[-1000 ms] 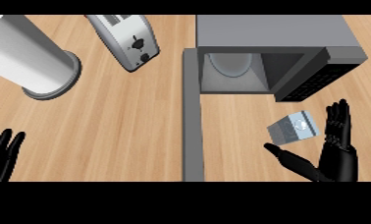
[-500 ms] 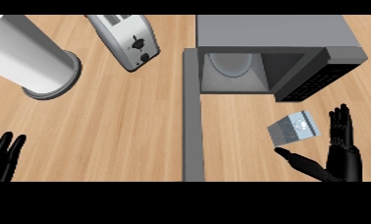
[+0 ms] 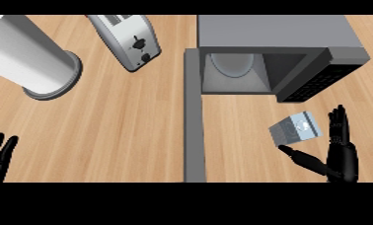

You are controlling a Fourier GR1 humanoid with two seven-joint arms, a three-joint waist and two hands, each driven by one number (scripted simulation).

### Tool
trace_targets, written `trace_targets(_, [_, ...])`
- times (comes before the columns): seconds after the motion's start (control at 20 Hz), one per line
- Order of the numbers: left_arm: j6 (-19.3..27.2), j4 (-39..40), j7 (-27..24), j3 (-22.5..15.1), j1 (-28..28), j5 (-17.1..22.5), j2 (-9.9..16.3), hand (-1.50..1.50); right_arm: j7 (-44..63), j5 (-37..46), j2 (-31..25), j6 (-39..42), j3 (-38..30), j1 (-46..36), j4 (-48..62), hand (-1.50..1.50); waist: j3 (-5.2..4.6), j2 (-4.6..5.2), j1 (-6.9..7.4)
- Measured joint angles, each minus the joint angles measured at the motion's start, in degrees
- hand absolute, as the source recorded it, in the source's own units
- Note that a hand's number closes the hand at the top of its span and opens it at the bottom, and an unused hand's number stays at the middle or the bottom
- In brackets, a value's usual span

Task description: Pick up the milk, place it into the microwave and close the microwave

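Fingers (image 3: 336, 120) of the right hand (image 3: 341, 157) stand straight and close together, pointing up the view, with the thumb stretched out to the left; they hold nothing. The milk (image 3: 296, 129), a small pale carton with a blue-grey printed face, lies tilted on the tabletop (image 3: 124, 130) in the gap between thumb and fingers, just beside the fingers; whether it touches them cannot be told.

Up from the carton sits the microwave (image 3: 277, 31), a boxy grey case with a flat matte top. Its door (image 3: 320, 73) hangs open at the left, the dark dotted control panel is at the right, and inside the cavity a round pale plate (image 3: 233, 63) shows. The door, seen edge-on as a grey strip (image 3: 194, 120), runs straight down the tabletop from the microwave's left front corner.

Left of the microwave stands a shiny metal toaster (image 3: 128, 41), leaning in the view, with a dark knob on its end. Farther left a tall white cylinder (image 3: 33, 56) rises from a grey round base.

The tabletop is light wood with fine lengthwise grain. At the lower left edge the left hand (image 3: 6, 152) rests, fingers straight and pointing up.
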Motion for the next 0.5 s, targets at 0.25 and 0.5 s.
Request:
trace_targets(0.25, [0.07,1.47,-2.37,-1.46,0.92,-1.77,-0.47,-1.50,-5.57,-0.78,-0.31,2.34,-1.46,-3.08,9.37,-1.50,0.00,0.01,0.07])
trace_targets(0.5, [0.26,0.92,-1.47,-1.34,0.70,-1.68,-0.56,-1.50,-7.65,-1.77,-1.78,6.34,-2.07,-4.85,15.18,-1.50,0.00,0.01,0.05])
